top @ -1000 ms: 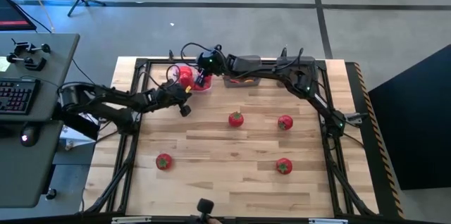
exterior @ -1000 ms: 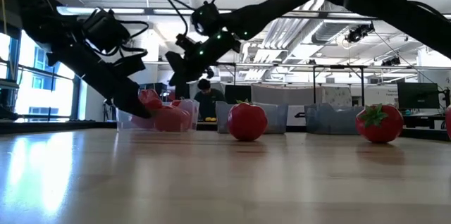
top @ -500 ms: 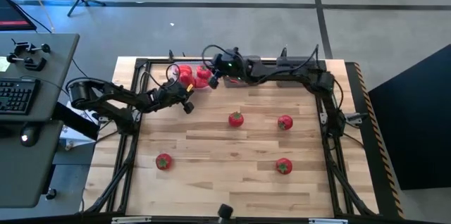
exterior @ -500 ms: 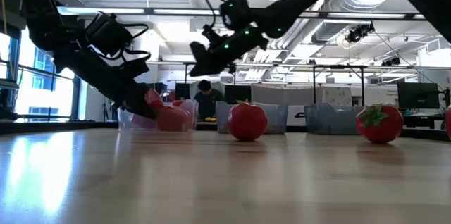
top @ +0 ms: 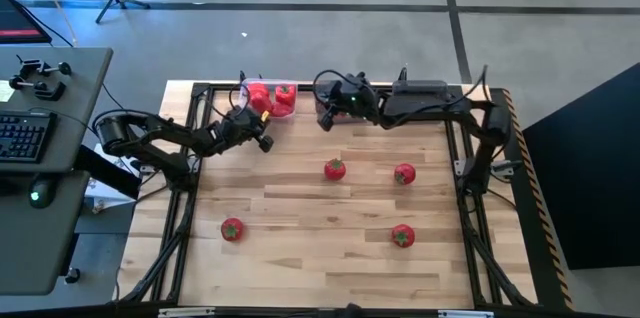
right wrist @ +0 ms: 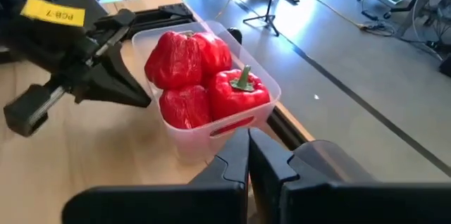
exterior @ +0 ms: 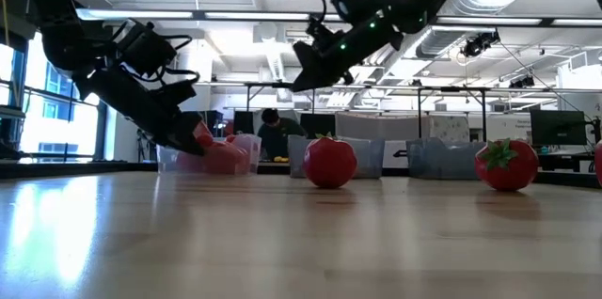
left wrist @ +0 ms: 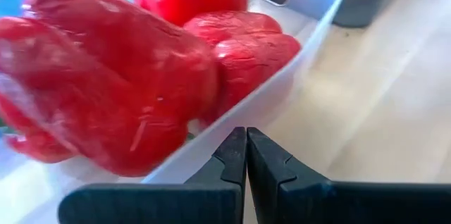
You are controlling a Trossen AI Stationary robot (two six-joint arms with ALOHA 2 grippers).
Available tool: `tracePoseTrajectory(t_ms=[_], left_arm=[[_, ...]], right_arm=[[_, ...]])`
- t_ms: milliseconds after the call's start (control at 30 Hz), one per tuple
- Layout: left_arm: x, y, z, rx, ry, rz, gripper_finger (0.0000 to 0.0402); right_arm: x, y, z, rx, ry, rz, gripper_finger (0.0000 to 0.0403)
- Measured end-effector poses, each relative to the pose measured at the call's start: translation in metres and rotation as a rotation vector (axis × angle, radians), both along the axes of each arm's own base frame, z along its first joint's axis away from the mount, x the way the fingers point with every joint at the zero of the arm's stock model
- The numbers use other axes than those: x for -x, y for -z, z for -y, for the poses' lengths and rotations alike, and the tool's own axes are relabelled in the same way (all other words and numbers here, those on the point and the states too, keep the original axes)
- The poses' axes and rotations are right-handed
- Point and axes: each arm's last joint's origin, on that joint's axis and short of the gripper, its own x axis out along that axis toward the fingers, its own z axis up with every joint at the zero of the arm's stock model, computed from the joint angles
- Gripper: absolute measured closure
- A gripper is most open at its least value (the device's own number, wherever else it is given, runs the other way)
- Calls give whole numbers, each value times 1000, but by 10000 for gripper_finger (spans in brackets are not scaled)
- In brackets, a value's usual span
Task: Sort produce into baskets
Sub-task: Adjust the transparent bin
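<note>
- Four round red tomatoes with green tops lie loose on the pale wooden slatted table (top: 330,258) in the high view: one near the middle (top: 334,169), one to its right (top: 404,173), one at the lower left (top: 232,229), one at the lower right (top: 402,236). A clear transparent plastic basket (top: 268,101) holding lumpy red bell peppers (top: 272,98) sits at the far edge. The left gripper (top: 262,138) is just beside that basket; the right gripper (top: 326,118) hangs near the far edge, between the clear basket and a dark grey basket (top: 335,111) mostly hidden under the arm.
- Low view: the left gripper (exterior: 193,144) sits low against the clear basket (exterior: 212,156), while the right gripper (exterior: 303,71) hangs above the table. Two tomatoes (exterior: 329,162) (exterior: 507,165) stand before two grey baskets (exterior: 372,157) (exterior: 442,158). A person (exterior: 276,135) shows in the room behind.
- Left wrist view: its dark fingers (left wrist: 232,159) are pressed together with nothing between them, close to the clear basket's wall (left wrist: 296,76); glossy, wrinkled peppers (left wrist: 113,76) fill it.
- Right wrist view: its fingers (right wrist: 236,157) are likewise closed and empty, pointing at the clear basket (right wrist: 211,129). Four peppers (right wrist: 187,58) show inside, one with a green stem (right wrist: 244,77). The left gripper (right wrist: 137,96) touches the basket's side.
</note>
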Motion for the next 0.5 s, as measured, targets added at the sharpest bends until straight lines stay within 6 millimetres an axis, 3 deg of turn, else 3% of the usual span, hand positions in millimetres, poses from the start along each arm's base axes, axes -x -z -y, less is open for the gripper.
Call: tracePoseTrajectory(t_ms=[267, 500], left_arm=[[-6, 0, 7, 124, 174, 71, 402], [-8, -1, 10, 35, 84, 38, 402]], right_arm=[[10, -3, -4, -5, -9, -66, 403], [10, -4, -4, 5, -14, -67, 403]])
